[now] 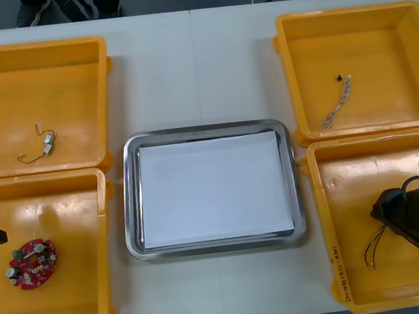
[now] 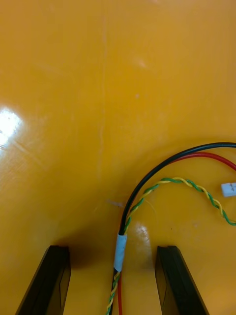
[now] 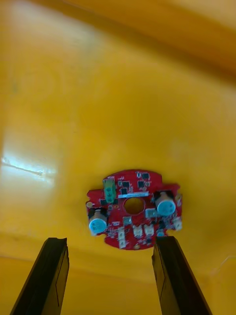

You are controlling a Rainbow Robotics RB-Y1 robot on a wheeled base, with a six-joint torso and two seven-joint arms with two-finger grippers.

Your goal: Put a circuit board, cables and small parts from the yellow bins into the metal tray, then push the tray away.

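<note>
An electronics workshop (or lab): yellow bins (image 1: 10, 94) holding cables (image 1: 336, 109) and a red circuit board (image 1: 32, 264) flank a metal tray (image 1: 130, 202).

Dark handwriting (image 1: 338, 269) runs along the left rim of the near right bin (image 1: 375, 143); too small to read. Board (image 3: 133, 209): no legible print. The far right bin's right rim also bears text.

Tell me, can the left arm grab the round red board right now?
Probably yes. The left gripper hangs open over the near left yellow bin, and the round red circuit board lies just ahead of its fingers with nothing on or around it. The fit may be tight.
</note>
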